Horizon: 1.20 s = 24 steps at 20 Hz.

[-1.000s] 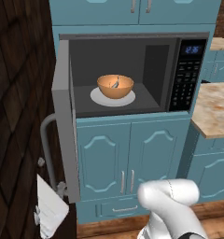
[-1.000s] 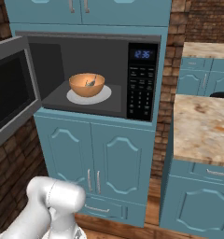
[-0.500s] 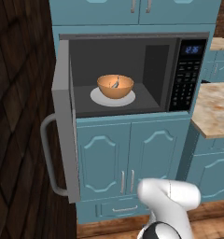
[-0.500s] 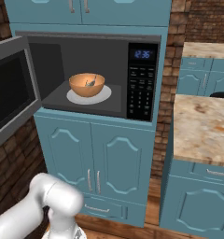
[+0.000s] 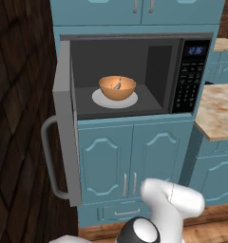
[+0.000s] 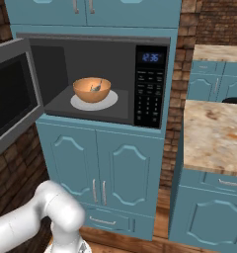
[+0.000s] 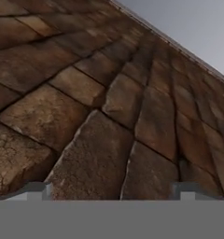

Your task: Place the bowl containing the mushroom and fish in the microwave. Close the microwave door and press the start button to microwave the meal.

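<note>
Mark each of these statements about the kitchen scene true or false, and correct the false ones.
1. The bowl sits on the white turntable inside the microwave. True.
2. The microwave door is shut. False: it stands swung wide open to the left, with its curved handle facing out.
3. The fish lies on the counter. False: its grey shape shows inside the bowl.
4. The keypad panel is on the right side of the microwave, with a lit blue display at its top. True.
5. The gripper holds the bowl. False: its fingertips stand wide apart with nothing between them, facing a brick wall.
</note>
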Tool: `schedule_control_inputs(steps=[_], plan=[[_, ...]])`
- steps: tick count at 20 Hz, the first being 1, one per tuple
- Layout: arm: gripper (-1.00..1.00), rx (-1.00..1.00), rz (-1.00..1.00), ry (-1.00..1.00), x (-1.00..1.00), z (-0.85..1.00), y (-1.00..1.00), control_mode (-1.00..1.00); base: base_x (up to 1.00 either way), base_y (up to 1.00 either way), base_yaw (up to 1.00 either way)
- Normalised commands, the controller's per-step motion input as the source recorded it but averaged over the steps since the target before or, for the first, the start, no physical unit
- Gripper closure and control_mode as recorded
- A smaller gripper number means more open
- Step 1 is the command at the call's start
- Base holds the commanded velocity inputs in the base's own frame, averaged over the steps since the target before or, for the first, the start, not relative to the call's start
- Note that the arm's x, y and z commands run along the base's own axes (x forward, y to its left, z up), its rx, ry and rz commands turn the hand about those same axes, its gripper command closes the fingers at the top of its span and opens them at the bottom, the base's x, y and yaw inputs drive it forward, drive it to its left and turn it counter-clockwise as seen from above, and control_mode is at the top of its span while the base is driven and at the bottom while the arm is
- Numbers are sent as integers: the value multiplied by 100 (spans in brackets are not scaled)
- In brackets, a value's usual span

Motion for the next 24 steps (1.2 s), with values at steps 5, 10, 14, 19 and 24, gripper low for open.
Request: schedule_control_inputs(steps=[5,10,14,19,24], plan=[[-100,0,-23,0,12,0,-75,-100,0,0,0],[-100,0,-8,-11,-27,1,-100,-100,0,0,0],[-100,0,0,-17,-59,0,-100,-100,0,0,0],[-100,6,0,-5,-19,15,-100,-100,0,0,0],[-100,13,0,0,18,22,-100,-100,0,0,0]])
